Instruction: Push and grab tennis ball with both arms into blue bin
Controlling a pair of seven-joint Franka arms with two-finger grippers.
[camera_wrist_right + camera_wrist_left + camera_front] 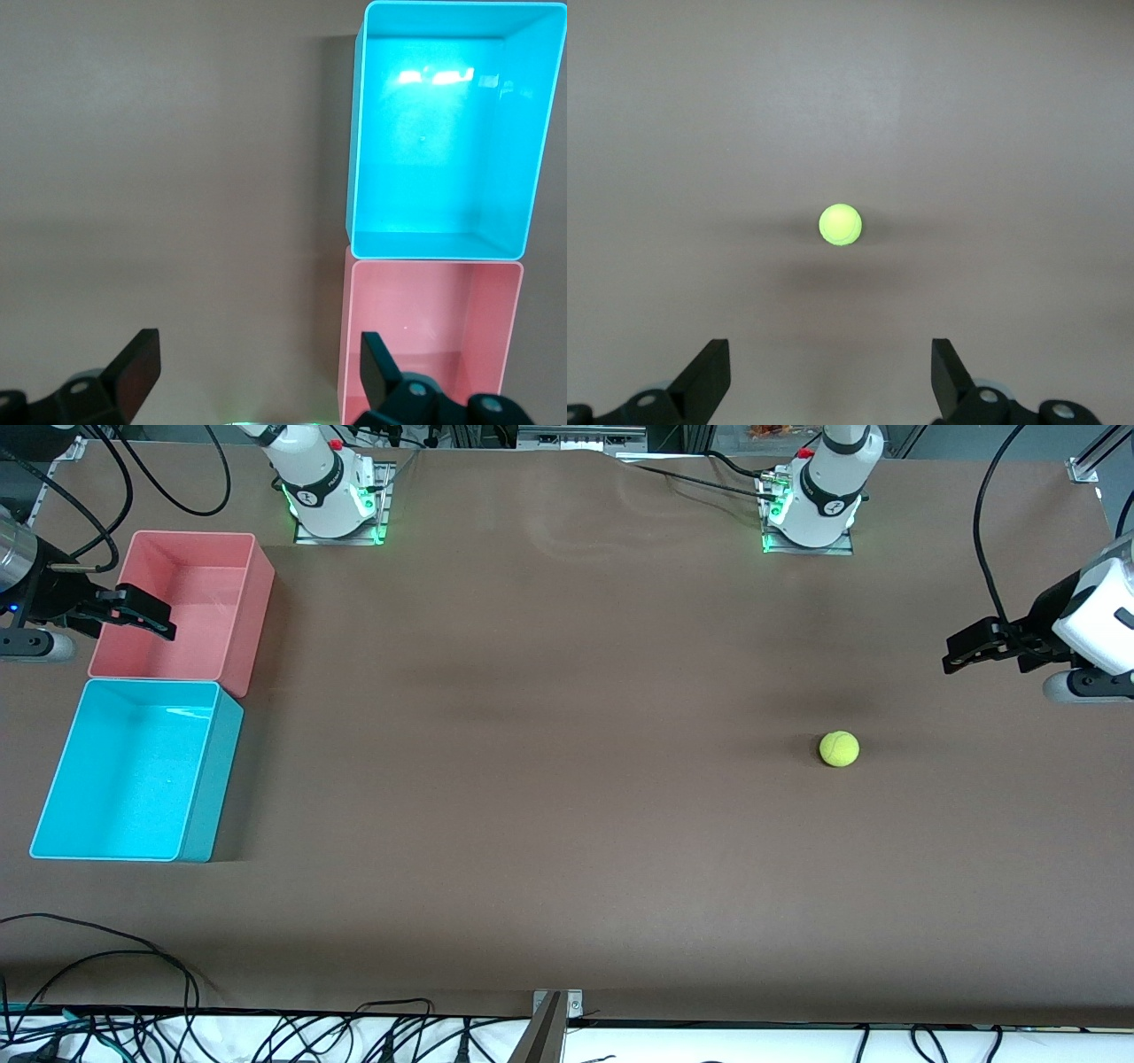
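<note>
Front view: the ball [838,748] sits on the bench [549,779] toward the left arm's end, well apart from the blue bin [133,771] beside the pink bin [190,607]. The left hand [961,651] hangs above the bench, the right hand [146,613] over the pink bin.

Left wrist view: the left hand's fingers [704,376] stand apart, ball [840,224] between and ahead.

Right wrist view: the right hand's fingers [133,372] are spread wide; both bins touch end to end.

One tennis ball [838,748], one blue bin [53,815], one pink bin [257,593], two arms [314,478]

Both arms: white shells, dark joint bands, red buttons and green glowing lights at bases on metal plates, black cables looped off them. Left gripper [961,652] and right gripper [158,616] black, wedge-shaped fingers [709,376], round screws
</note>
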